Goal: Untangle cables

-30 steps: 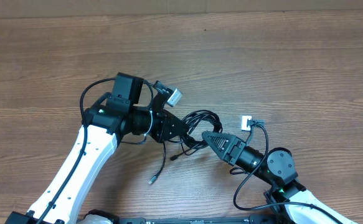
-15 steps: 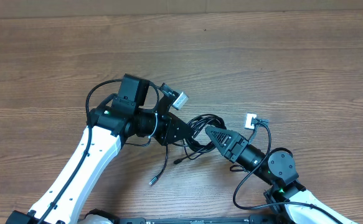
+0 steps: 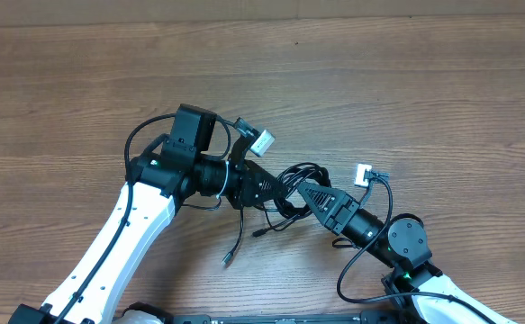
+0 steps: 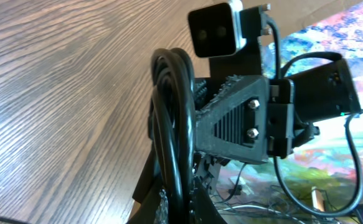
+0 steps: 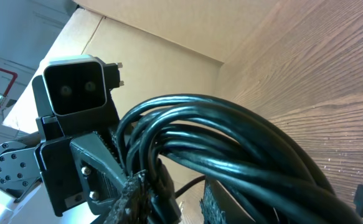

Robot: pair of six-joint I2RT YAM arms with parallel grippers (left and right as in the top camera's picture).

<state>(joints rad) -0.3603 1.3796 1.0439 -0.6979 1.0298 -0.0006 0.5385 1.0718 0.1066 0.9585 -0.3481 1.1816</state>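
Viewing from overhead, the cable bundle (image 3: 298,170) is held up above the wooden surface (image 3: 424,90), directly between the two arms. The left fingers (image 3: 269,186) meet it from the left and the right fingers (image 3: 316,196) from the right. Their tips almost touch, so neither arm is nearer. The coiled loops project away from the robot. A loose strand (image 3: 238,236) trails back toward the robot's base and ends in a small plug (image 3: 228,261).

Left wrist view: the left fingers are shut, pinching at most a thin strand of the cable bundle (image 4: 172,124), whose loop rises just in front of them. The right fingers (image 4: 231,118) sit just beside that loop, on its right.

Right wrist view: the cable bundle (image 5: 231,149) fills the frame and runs down between the right fingers (image 5: 130,196). Whether these fingers are clamped on the cords or merely straddle them cannot be told.

Judgement: separation calls for drawing the arms apart along the left-right line, across the loops.
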